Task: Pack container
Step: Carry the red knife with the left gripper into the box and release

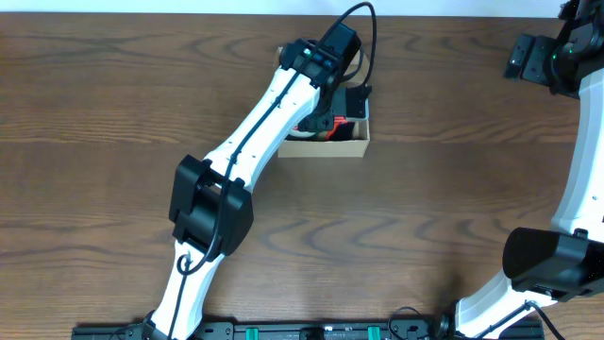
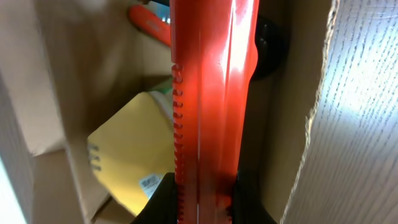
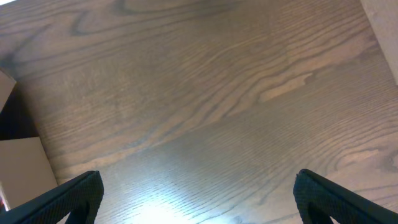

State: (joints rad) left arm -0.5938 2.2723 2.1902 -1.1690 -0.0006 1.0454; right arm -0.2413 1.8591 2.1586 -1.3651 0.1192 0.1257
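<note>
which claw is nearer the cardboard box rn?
Left. The left claw is down inside the cardboard box, shut on a red serrated tool. The right claw hangs open above the table, well off to the box's right.

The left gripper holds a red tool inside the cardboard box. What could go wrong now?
1. The red tool, clamped in the left gripper, runs close to the wall of the box; it could catch there and drag the box.
2. Its toothed edge passes beside the yellow packet and might scrape it when released.
</note>
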